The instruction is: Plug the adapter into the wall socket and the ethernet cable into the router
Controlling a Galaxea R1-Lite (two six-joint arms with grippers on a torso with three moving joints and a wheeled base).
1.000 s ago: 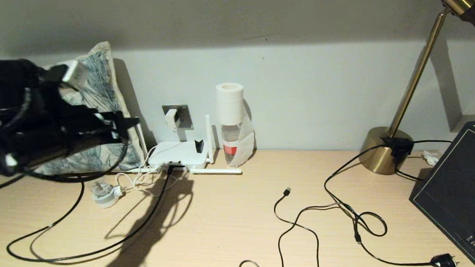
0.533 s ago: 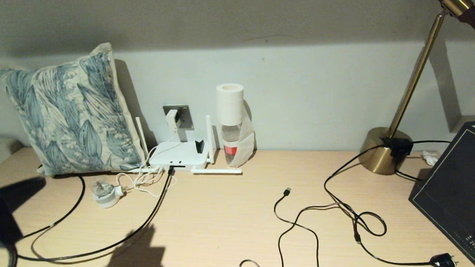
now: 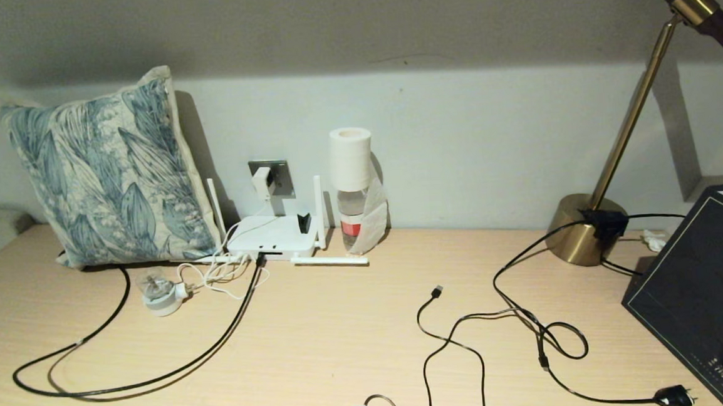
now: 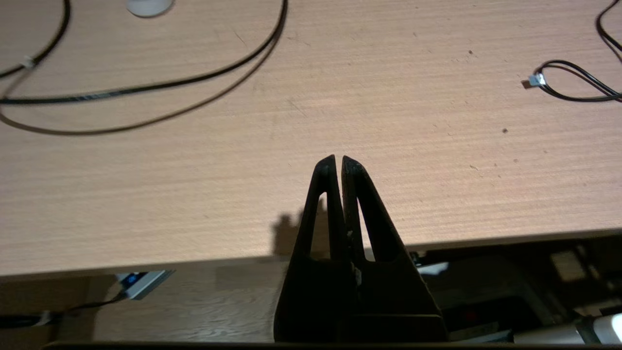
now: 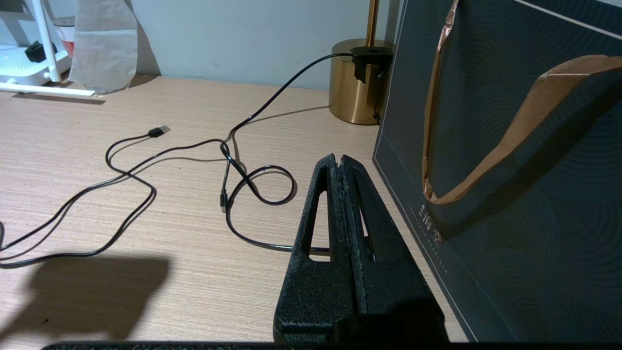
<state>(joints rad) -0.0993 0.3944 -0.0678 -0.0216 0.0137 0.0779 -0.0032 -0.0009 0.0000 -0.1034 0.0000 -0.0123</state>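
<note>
The small white adapter (image 3: 261, 181) sits in the grey wall socket (image 3: 280, 174) at the back, its thin white cord hanging down to the white router (image 3: 272, 235). The black ethernet cable (image 3: 259, 258) ends in the router's front edge and loops left across the table; part of it (image 4: 146, 88) shows in the left wrist view. My left gripper (image 4: 338, 159) is shut and empty above the table's near edge. My right gripper (image 5: 338, 159) is shut and empty beside the dark gift bag (image 5: 510, 170). Neither arm appears in the head view.
A patterned pillow (image 3: 109, 174) leans on the wall at the left. A round white-and-grey plug (image 3: 160, 297) lies by the router, a bottle under a paper roll (image 3: 353, 184) stands right of it. A black USB cable (image 3: 437, 291), a mains cord (image 3: 674, 396) and a brass lamp base (image 3: 583, 236) occupy the right.
My left arm, raised in front of the pillow a second ago, dropped to the near left corner and has now left the head view. Adapter, router and cables have not moved.
</note>
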